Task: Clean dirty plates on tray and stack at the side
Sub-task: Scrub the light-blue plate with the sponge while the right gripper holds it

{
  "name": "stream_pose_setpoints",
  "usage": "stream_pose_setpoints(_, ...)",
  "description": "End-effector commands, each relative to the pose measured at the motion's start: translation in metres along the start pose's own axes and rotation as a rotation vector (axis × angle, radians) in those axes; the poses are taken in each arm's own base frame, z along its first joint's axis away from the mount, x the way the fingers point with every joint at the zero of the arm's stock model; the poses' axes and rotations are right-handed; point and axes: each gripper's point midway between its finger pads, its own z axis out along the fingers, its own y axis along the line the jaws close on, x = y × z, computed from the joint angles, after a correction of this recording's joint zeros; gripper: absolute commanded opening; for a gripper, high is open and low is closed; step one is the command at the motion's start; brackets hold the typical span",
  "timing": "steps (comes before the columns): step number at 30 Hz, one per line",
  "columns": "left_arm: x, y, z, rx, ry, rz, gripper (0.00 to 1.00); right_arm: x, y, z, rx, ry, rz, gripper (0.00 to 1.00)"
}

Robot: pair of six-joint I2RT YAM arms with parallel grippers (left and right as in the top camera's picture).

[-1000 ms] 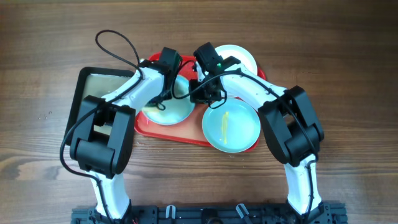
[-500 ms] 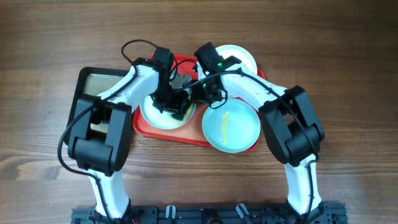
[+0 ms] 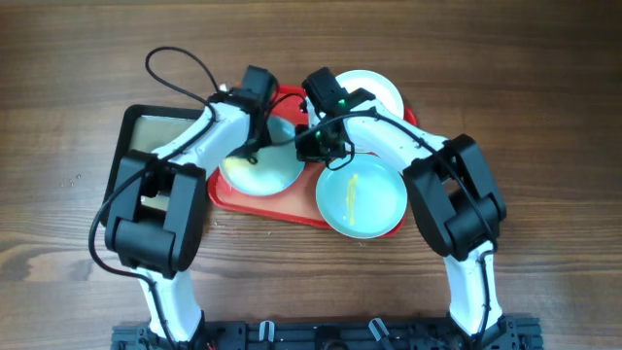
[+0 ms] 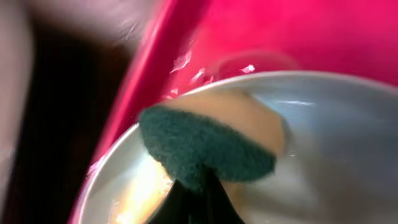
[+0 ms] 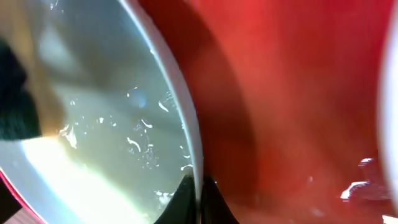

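Observation:
The red tray (image 3: 272, 207) holds a pale blue plate (image 3: 255, 173) at its left, tilted up on its right side. My right gripper (image 3: 309, 146) is shut on that plate's rim (image 5: 186, 134). My left gripper (image 3: 260, 124) is shut on a sponge (image 4: 208, 146), green scouring side and tan foam, pressed on the plate's wet inner surface (image 4: 336, 155). A second pale blue plate (image 3: 362, 197) with a yellow smear overhangs the tray's front right. A white plate (image 3: 377, 89) lies at the tray's back right, mostly hidden by my right arm.
A smaller black-rimmed tray (image 3: 131, 146) lies left of the red tray, partly under my left arm. The wooden table (image 3: 544, 117) lies open to the right and far left. Both arms cross over the red tray.
My left gripper has moved the sponge from the plate's right side toward its left edge. The right gripper keeps its hold on the rim and has not moved.

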Motion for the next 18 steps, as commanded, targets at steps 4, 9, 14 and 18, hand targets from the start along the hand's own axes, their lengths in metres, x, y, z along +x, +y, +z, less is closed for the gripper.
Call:
stream_pose_setpoints(4, 0.06, -0.111, -0.028, 0.75, 0.233, 0.366, 0.04, 0.009, -0.006, 0.013, 0.014, 0.038, -0.021, 0.04)
stream_pose_setpoints(9, 0.089, -0.053, -0.006, 0.445, 0.358, 0.428, 0.04, 0.009, -0.006, 0.013, 0.014, 0.037, -0.022, 0.04)
stream_pose_setpoints(14, 0.045, 0.058, 0.01, -0.291, 0.167, 0.179, 0.04, 0.009, -0.006, 0.013, 0.012, 0.034, -0.023, 0.04)
stream_pose_setpoints(18, 0.021, 0.071, 0.007, -0.397, 0.027, 0.032, 0.04, 0.009, -0.006, 0.013, 0.012, 0.034, -0.02, 0.04)
